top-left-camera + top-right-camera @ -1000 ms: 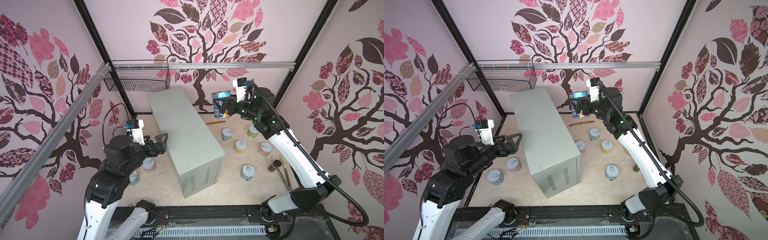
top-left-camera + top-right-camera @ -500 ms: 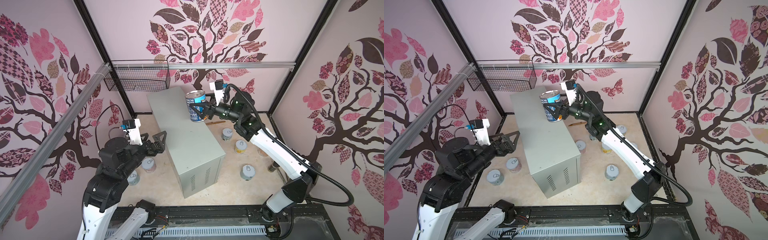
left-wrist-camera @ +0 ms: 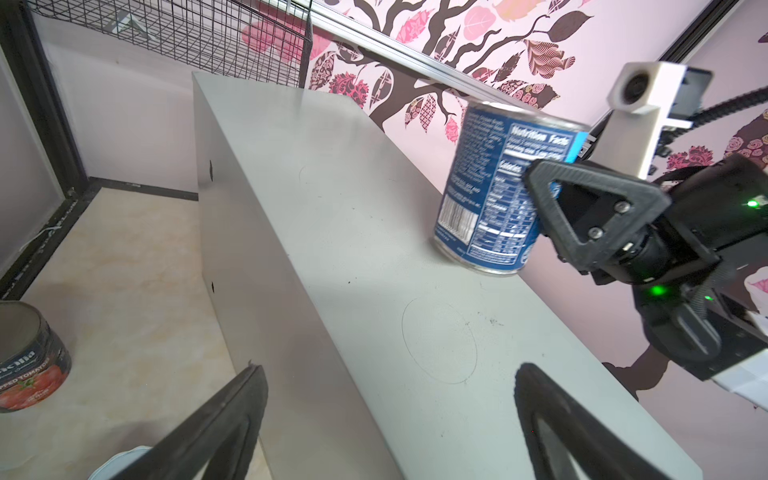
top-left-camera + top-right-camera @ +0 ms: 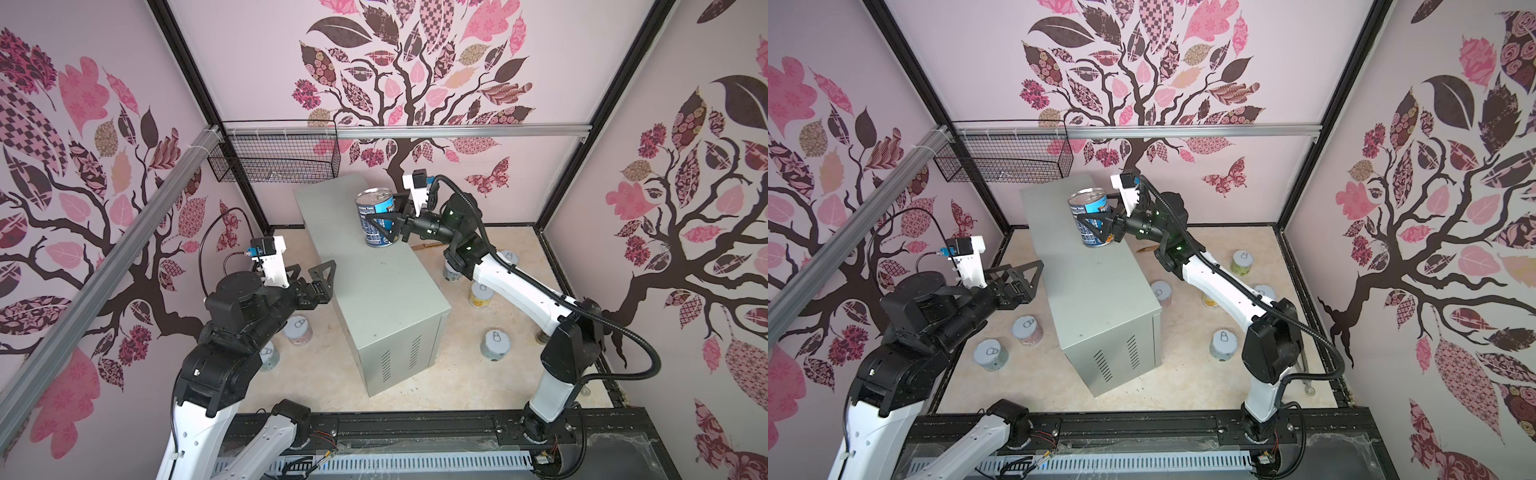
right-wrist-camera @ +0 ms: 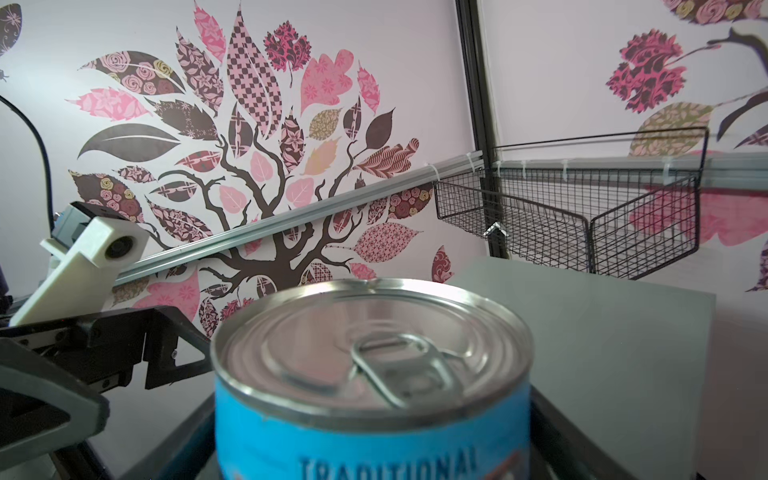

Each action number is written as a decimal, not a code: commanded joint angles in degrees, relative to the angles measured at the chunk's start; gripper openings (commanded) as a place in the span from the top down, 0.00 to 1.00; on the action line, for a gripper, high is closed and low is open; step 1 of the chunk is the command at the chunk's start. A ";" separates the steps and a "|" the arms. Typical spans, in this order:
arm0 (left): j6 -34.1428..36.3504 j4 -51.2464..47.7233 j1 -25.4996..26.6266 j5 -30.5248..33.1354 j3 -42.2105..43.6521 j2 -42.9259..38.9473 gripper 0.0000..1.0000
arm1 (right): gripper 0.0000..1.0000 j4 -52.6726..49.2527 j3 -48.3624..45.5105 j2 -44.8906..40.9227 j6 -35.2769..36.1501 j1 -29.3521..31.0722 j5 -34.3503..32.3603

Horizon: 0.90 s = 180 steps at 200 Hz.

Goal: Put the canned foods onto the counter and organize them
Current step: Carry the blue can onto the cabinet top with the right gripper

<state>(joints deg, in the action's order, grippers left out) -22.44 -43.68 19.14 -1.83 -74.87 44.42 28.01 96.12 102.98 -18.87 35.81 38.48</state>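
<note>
right gripper (image 4: 384, 214): jaws clamped on the sides of the tall blue-label tin with a metallic pull-tab lid (image 4: 1088, 194), black triangular fingers (image 3: 602, 176) across its label. Tin sits just above centre of frame in both top views, tilted, over the far right edge of the long light-grey metal cabinet counter (image 4: 382, 299); base at or just off the flat top, can't tell contact

left gripper (image 3: 390, 374): jaws wide apart, nothing between them, hanging beside the counter's left long side, left of centre

short pastel tins with white pull-tab lids on the beige floor (image 4: 457, 374): two (image 4: 298, 330) lower left of the counter, others (image 4: 494, 341) to its right. Dark tin with a red tomato label (image 3: 33, 365) on the floor beside the counter, seen from the left wrist. Black wire basket (image 4: 274, 156) on the wall, upper left, beyond the counter
</note>
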 commanded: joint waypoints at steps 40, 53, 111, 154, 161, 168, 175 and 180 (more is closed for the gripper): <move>1.71 1.93 0.19 0.06 1.74 0.46 0.04 | 1.00 14.40 11.14 7.36 -2.12 -0.13 7.84; 1.92 1.93 0.20 0.24 1.79 0.54 0.04 | 0.96 14.97 12.04 8.49 -2.41 -0.15 8.93; 2.16 3.15 0.19 0.42 2.42 1.27 0.04 | 0.40 10.87 12.08 9.39 0.58 -0.17 10.17; 2.39 3.57 0.20 -0.08 1.79 2.75 0.02 | 0.17 6.91 11.30 7.61 4.26 -0.22 9.94; 2.48 3.47 0.20 -0.18 1.60 2.99 0.02 | 0.14 6.48 11.09 7.22 4.76 -0.21 9.87; 2.65 3.34 0.20 -0.20 1.40 3.22 0.02 | 0.11 6.28 10.51 6.75 5.13 -0.31 9.75; 2.82 3.32 0.20 -0.33 1.16 3.38 0.02 | 0.07 6.22 9.81 6.34 5.46 -0.30 9.69; 2.98 3.36 0.19 -0.37 1.08 3.45 0.02 | 0.04 6.29 9.32 6.00 5.61 -0.30 9.54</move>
<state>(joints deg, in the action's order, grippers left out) -20.84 -41.95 19.18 -1.69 -73.91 47.44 33.21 104.62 112.07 -15.68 35.81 48.16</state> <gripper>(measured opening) 0.981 0.906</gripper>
